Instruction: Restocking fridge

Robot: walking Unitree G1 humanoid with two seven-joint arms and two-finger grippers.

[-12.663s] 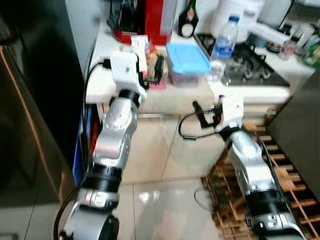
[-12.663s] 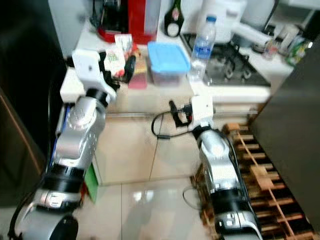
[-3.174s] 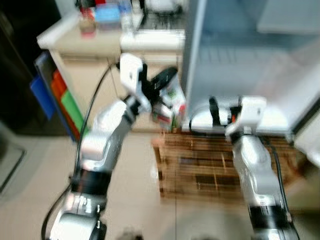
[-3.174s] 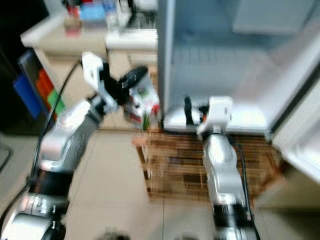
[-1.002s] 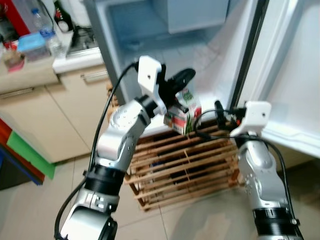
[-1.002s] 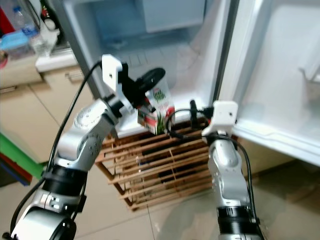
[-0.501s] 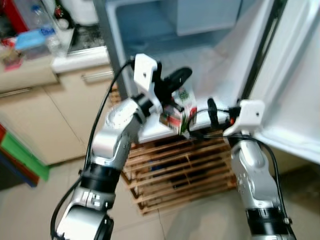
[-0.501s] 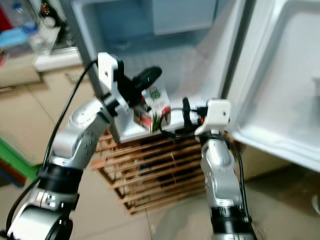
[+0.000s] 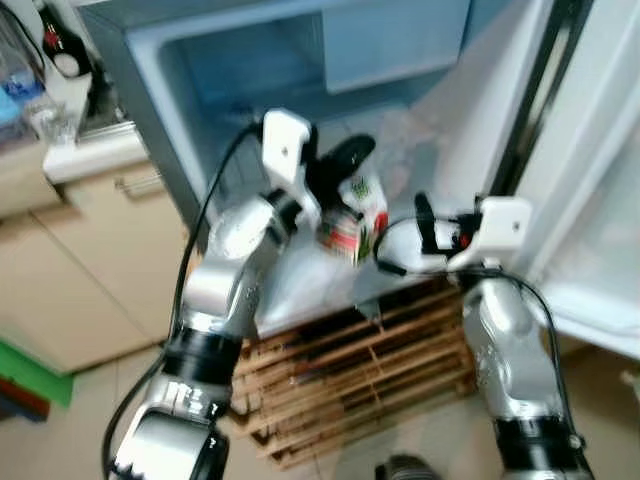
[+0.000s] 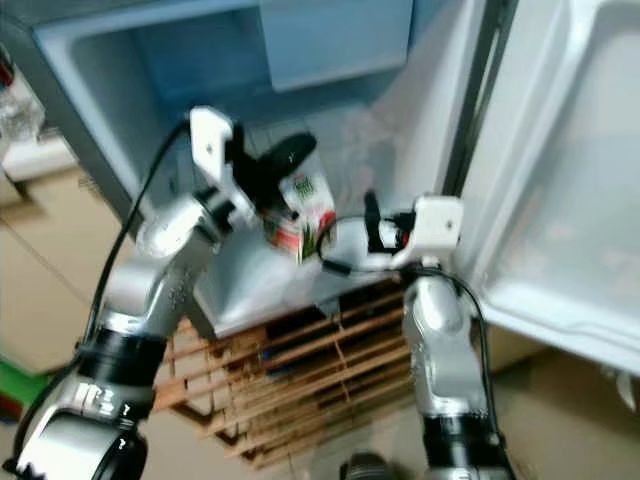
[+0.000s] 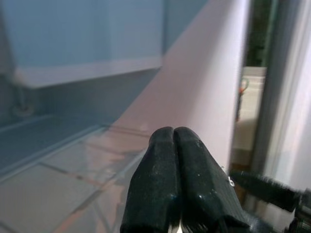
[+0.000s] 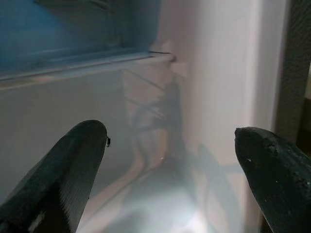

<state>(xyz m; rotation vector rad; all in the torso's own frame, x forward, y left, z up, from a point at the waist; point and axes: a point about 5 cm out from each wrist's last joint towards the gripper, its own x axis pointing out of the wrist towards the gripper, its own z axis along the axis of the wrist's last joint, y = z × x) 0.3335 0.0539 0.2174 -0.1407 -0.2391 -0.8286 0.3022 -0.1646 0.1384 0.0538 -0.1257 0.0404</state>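
The left hand (image 9: 345, 175) pinches a small carton (image 9: 352, 215) in the air at the front edge of the open fridge (image 10: 330, 60). Delivery is underway; next it likely must reach in and set the carton upright on the shelf (image 9: 320, 270). The right hand (image 12: 170, 165) hangs spread beside it.

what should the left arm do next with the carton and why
Probably reach a little further forward and lower the carton onto the fridge shelf. The left tool holds it tilted in the air at the open fridge's front, not yet resting on anything.
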